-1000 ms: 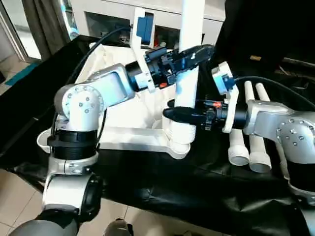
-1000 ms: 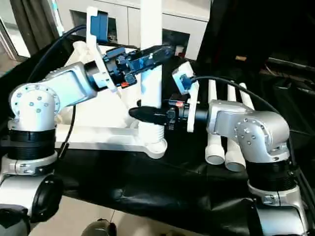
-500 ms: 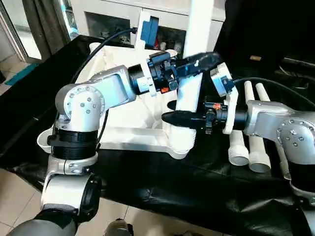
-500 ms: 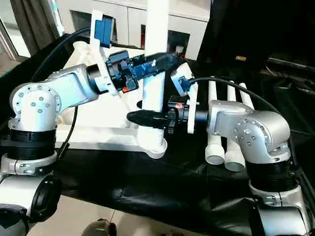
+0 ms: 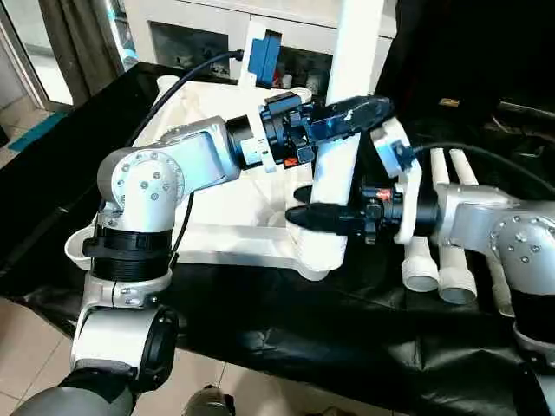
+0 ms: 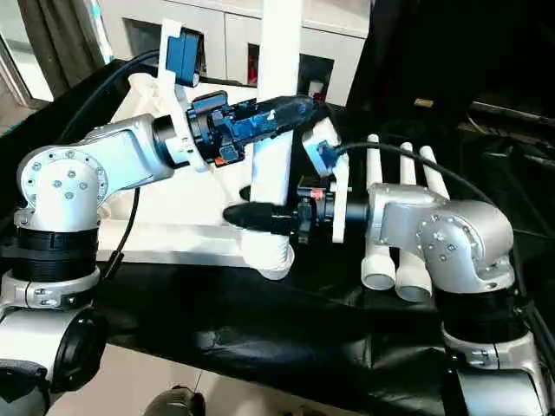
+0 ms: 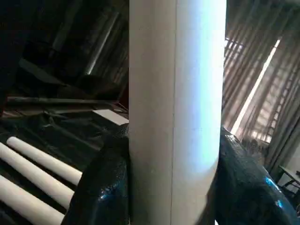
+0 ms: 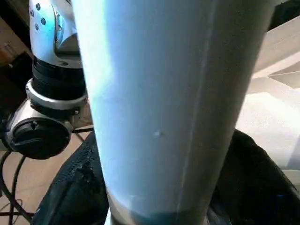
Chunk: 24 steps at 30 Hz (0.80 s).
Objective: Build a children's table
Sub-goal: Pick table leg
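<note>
White plastic is what this whole table is made of. The table top [image 5: 225,208] lies upside down on the black worktop [image 5: 286,321]. One leg [image 5: 342,130] stands up in the corner socket [image 5: 316,251] at the near corner of the table top, the corner closest to the right arm. The leg leans a little and is not quite straight.

The left tool [image 5: 351,113] pinches the leg high up, with one black finger on each side of it. The right tool [image 5: 316,217] is low down on the same leg, just above the socket, with its fingers around the leg. I cannot tell how tight its hold is.

Three more legs [image 5: 438,251] lie side by side on the worktop, just beside the socket, under the right arm. They are not on the table yet.

The step now looks like fixing the first leg into its socket. Next, I think the leg must be stood straight and pushed or turned down until it sits firm. Both tools need to keep it steady so it does not tip. After that, a tool can let go and reach for one of the three spare legs.
</note>
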Tool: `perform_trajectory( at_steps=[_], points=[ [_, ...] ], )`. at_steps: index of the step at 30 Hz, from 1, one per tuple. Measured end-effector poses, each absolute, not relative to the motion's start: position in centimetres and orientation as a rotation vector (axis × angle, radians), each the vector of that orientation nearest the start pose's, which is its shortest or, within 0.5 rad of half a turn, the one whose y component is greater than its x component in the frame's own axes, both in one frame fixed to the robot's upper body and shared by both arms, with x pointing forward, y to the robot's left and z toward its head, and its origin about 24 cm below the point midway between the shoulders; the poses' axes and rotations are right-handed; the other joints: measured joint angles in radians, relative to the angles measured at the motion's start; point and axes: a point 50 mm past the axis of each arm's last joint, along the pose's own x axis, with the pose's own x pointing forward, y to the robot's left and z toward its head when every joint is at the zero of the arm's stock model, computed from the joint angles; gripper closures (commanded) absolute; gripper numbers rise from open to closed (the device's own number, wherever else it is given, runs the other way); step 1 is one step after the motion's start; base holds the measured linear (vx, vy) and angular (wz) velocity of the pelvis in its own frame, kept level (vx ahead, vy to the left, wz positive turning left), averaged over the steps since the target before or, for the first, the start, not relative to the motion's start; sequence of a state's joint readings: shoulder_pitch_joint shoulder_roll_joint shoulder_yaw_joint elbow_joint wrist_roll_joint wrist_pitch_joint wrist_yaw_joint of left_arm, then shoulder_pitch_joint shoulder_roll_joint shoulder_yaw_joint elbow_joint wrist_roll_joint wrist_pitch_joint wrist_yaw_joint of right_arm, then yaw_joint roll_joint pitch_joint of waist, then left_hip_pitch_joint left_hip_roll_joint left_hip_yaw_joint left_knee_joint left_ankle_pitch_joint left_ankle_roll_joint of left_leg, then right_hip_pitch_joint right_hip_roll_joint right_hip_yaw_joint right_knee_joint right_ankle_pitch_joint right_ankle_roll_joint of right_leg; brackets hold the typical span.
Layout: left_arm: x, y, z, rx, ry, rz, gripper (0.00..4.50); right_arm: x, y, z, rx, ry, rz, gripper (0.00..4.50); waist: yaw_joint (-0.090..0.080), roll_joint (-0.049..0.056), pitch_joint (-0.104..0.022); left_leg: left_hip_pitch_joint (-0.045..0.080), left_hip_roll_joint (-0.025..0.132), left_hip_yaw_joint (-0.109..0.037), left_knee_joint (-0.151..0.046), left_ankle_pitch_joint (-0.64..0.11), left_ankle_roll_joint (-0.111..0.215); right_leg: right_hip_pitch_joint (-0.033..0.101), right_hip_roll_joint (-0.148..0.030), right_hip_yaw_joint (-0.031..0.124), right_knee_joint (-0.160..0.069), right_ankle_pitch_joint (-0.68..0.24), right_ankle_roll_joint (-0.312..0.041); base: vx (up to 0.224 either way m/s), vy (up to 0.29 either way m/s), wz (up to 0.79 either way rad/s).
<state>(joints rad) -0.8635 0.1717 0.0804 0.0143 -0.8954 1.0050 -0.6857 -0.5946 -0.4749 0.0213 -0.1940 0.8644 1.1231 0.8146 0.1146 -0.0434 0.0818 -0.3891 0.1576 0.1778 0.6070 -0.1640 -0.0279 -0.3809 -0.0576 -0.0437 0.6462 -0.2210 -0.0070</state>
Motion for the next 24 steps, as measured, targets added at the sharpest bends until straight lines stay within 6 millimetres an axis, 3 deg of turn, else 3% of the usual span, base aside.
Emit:
perform_trajectory(
  at_steps=[19, 20, 24],
  points=[
    [30.42, 6.58, 23.93, -0.460, 0.064, -1.423, 2.65, 27.36, -11.76, 17.83, 0.275, 0.385, 1.347, 1.54, 0.000, 0.000, 0.000, 0.000, 0.000, 0.000, 0.000, 0.000, 0.000, 0.000, 0.000, 0.000, 0.000, 0.000, 0.000, 0.000, 0.000, 0.00],
    [30.42, 6.58, 23.93, -0.460, 0.065, -1.423, 2.65, 27.36, -11.76, 17.83, 0.275, 0.385, 1.347, 1.81, 0.000, 0.000, 0.000, 0.000, 0.000, 0.000, 0.000, 0.000, 0.000, 0.000, 0.000, 0.000, 0.000, 0.000, 0.000, 0.000, 0.000, 0.00],
    [30.44, 6.68, 23.93, -0.457, 0.067, -1.421, 2.65, 27.31, -11.71, 17.86, 0.276, 0.384, 1.353, 2.00, 0.000, 0.000, 0.000, 0.000, 0.000, 0.000, 0.000, 0.000, 0.000, 0.000, 0.000, 0.000, 0.000, 0.000, 0.000, 0.000, 0.000, 0.00]
  ],
)
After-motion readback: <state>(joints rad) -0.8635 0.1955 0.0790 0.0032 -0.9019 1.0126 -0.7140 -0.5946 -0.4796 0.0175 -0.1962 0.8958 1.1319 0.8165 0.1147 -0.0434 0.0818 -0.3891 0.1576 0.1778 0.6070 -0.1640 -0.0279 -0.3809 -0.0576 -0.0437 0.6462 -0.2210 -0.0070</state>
